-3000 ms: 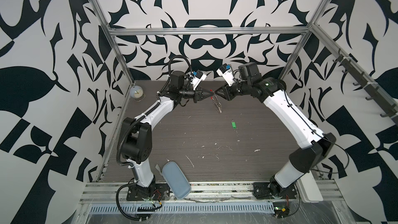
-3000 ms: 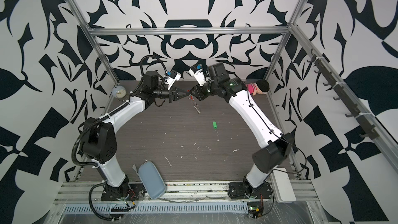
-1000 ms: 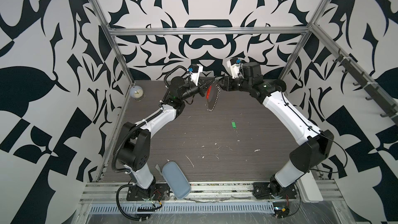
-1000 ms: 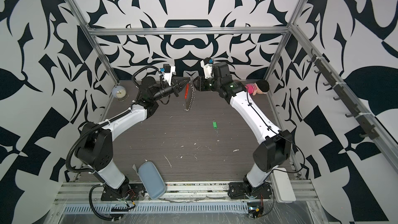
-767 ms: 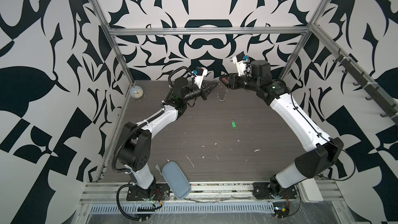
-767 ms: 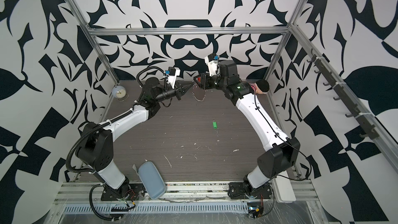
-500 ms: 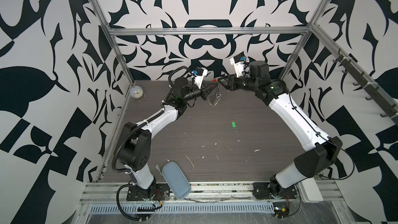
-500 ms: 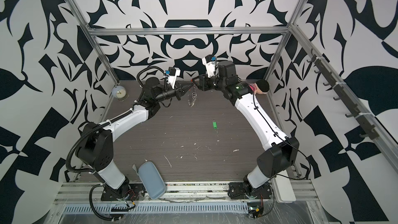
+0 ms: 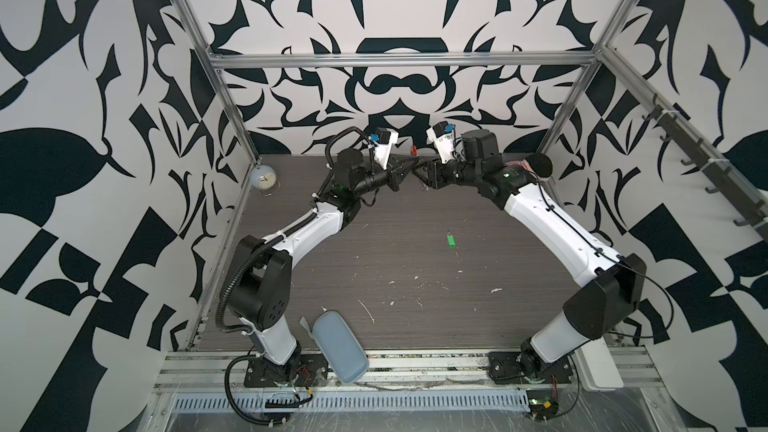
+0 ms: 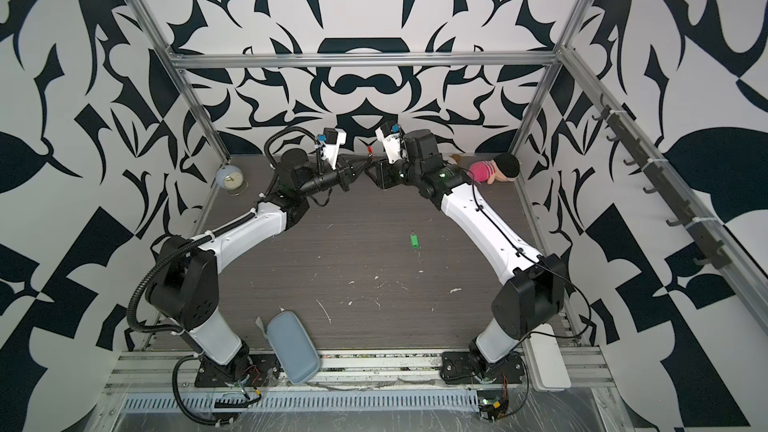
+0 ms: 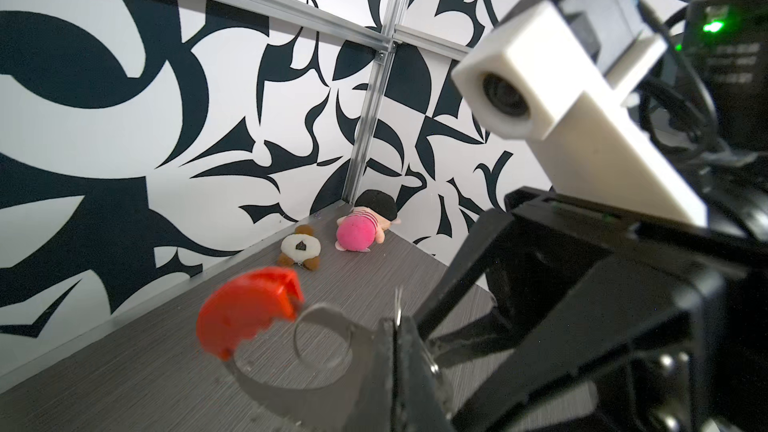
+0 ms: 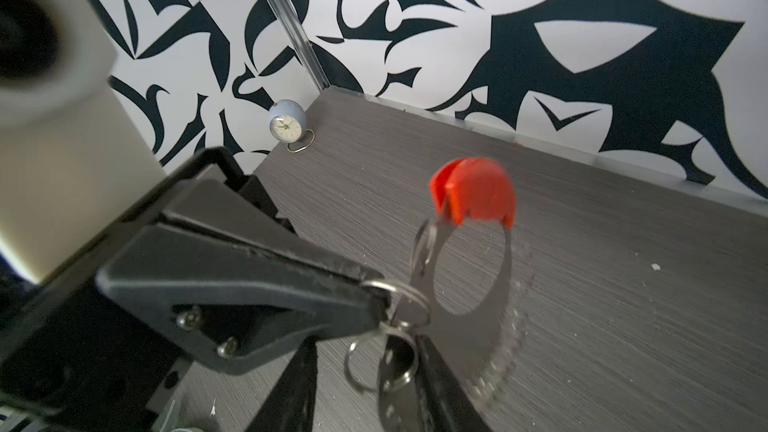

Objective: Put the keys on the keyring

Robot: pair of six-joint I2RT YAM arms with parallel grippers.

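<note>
The keys (image 9: 450, 239) (image 10: 413, 239), a small key on a green tag, lie alone on the dark table right of the middle. The keyring (image 11: 249, 309) (image 12: 473, 197) is held in the air at the back, its red end (image 9: 413, 150) uppermost. My left gripper (image 9: 409, 168) (image 11: 395, 326) is shut on one of its small silver rings. My right gripper (image 9: 420, 172) (image 12: 370, 367) meets it tip to tip, its fingers (image 12: 440, 384) apart, with loose rings and the flat metal band between them. The rest of the loop is blurred.
A pale blue alarm clock (image 9: 263, 178) (image 12: 286, 126) stands in the back left corner. A pink plush toy (image 10: 484, 170) (image 11: 357, 234) and a brown-and-white one (image 11: 300, 248) lie at the back right. A blue-grey case (image 9: 338, 347) lies at the front edge. White scraps dot the table.
The right gripper drew back, then came in again to the left gripper's tip with narrower jaws. The keyring no longer hangs down flat; its red end now points up.
</note>
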